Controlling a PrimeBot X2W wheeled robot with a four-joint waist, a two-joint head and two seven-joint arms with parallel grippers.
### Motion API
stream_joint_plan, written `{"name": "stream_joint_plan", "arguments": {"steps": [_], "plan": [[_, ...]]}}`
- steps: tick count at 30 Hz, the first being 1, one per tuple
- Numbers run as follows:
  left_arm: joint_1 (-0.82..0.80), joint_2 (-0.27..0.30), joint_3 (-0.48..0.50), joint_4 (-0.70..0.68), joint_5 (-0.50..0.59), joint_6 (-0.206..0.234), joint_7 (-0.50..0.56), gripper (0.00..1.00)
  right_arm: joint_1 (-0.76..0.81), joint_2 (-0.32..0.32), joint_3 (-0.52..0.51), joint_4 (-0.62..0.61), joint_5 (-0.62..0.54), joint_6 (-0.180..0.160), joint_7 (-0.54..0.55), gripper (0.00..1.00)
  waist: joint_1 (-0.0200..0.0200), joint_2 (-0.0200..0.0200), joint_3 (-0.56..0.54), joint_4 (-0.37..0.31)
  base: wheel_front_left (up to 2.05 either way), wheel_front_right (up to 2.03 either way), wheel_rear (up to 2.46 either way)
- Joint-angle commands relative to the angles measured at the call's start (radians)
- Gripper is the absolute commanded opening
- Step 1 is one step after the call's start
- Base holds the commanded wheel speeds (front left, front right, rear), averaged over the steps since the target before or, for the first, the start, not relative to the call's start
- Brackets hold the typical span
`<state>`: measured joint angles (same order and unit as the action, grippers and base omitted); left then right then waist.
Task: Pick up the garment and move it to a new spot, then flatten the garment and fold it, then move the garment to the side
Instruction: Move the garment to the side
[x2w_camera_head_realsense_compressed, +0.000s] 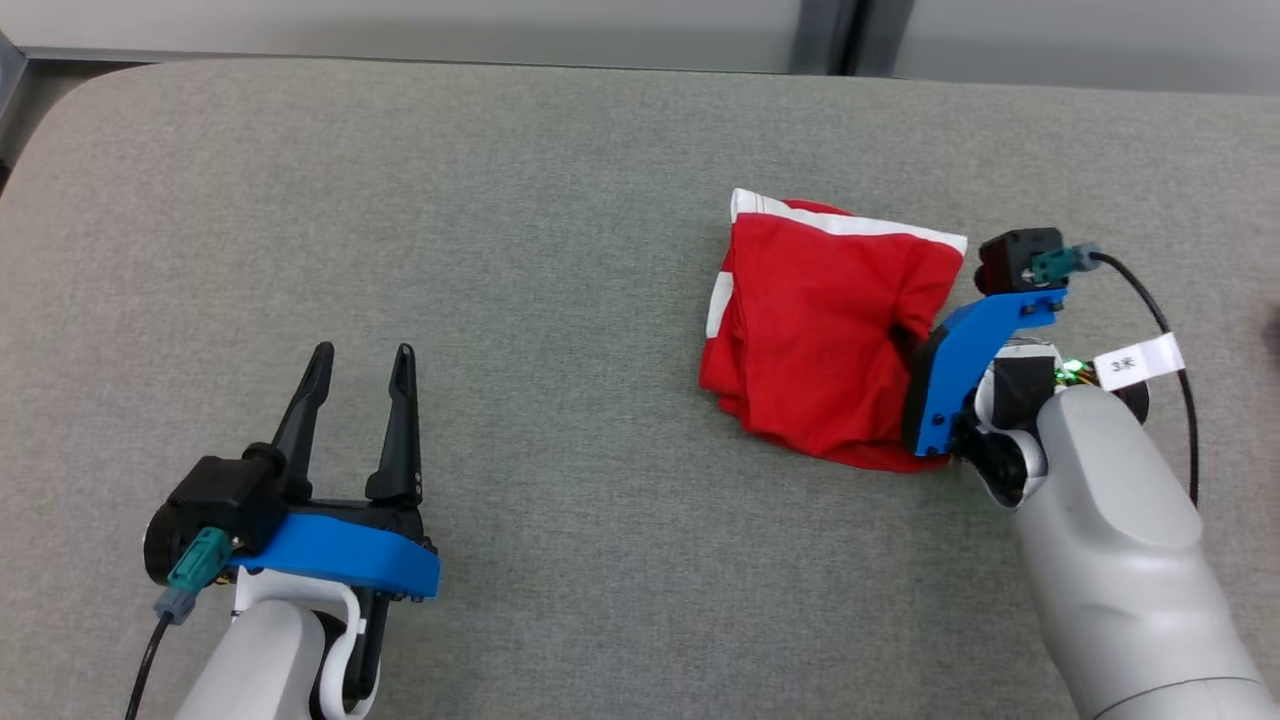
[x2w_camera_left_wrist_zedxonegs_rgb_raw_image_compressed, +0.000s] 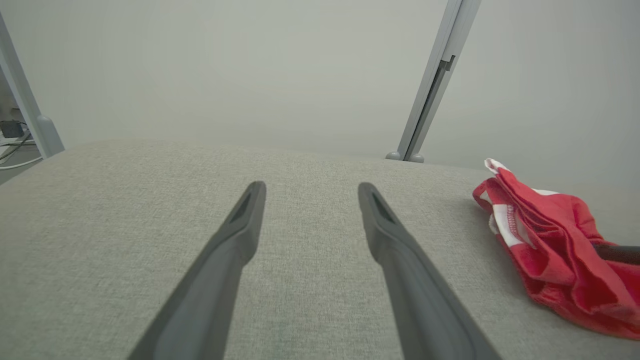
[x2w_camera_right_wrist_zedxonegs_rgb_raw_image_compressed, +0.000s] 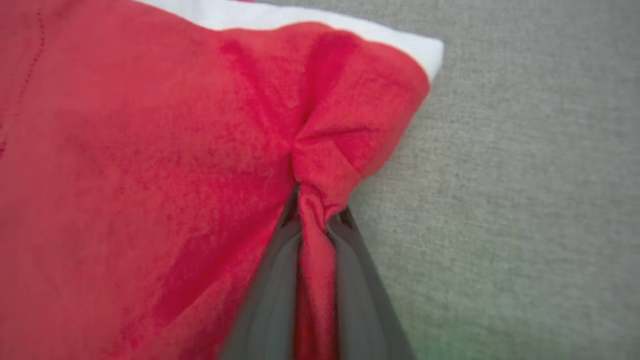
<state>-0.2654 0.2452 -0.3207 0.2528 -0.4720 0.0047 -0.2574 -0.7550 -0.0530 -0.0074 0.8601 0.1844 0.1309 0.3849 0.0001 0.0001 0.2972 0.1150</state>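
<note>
Your right hand (x2w_camera_right_wrist_zedxonegs_rgb_raw_image_compressed: 320, 222) is clamped on the garment (x2w_camera_head_realsense_compressed: 820, 320). Its two fingers squeeze a pinched ridge of red cloth at the garment's right edge, and the fabric puckers into creases that run toward the pinch.

The garment lies on the right half of the counter (x2w_camera_head_realsense_compressed: 500, 200), about midway between near and far. It is red, with white bands along its far and left edges. It is folded into a compact, roughly square packet rather than spread out, so the pinch probably takes more than one layer; you cannot tell how many.

A grip at the side edge suits the last step, moving the folded garment to the side.

Your left hand (x2w_camera_head_realsense_compressed: 362, 350) is at the near left, fingers apart and holding nothing, well apart from the garment and pointing far. I judge it is done with the flattening and folding.

The task looks to be near its end: the grasp is made but the lift is not yet begun. Watch for the pinch slipping once weight comes on.
</note>
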Motion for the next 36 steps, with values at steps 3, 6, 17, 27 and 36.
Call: {"name": "stream_joint_plan", "arguments": {"steps": [3,6,17,27,36], "plan": [[0.011,0.006,0.012,0.001,0.008,-0.003,-0.007,1.00,-0.015,-0.007,0.060,-0.025,-0.052,0.000,0.011,0.00,-0.0001,-0.0001,-0.025,-0.064,0.00,0.00,0.00],[0.022,0.015,0.028,-0.009,0.010,0.001,-0.007,1.00,-0.036,-0.037,0.143,-0.089,-0.060,0.000,0.035,0.00,-0.0001,-0.0001,-0.037,-0.126,0.00,0.00,0.00],[0.011,0.042,0.040,-0.059,0.028,0.005,-0.002,1.00,-0.076,-0.316,0.377,-0.376,0.059,0.000,0.147,0.00,-0.0001,-0.0001,-0.014,-0.346,0.00,0.00,0.00],[-0.046,0.074,0.021,-0.096,0.050,-0.004,0.041,1.00,-0.101,-0.517,0.457,-0.399,0.104,0.000,0.039,0.00,-0.0001,-0.0001,0.074,-0.416,0.00,0.00,0.00],[-0.086,0.121,0.012,-0.159,0.075,0.003,0.098,1.00,-0.131,-0.624,0.448,-0.225,0.059,0.000,-0.160,0.00,-0.0001,-0.0001,0.183,-0.389,0.00,0.00,0.00]]}}
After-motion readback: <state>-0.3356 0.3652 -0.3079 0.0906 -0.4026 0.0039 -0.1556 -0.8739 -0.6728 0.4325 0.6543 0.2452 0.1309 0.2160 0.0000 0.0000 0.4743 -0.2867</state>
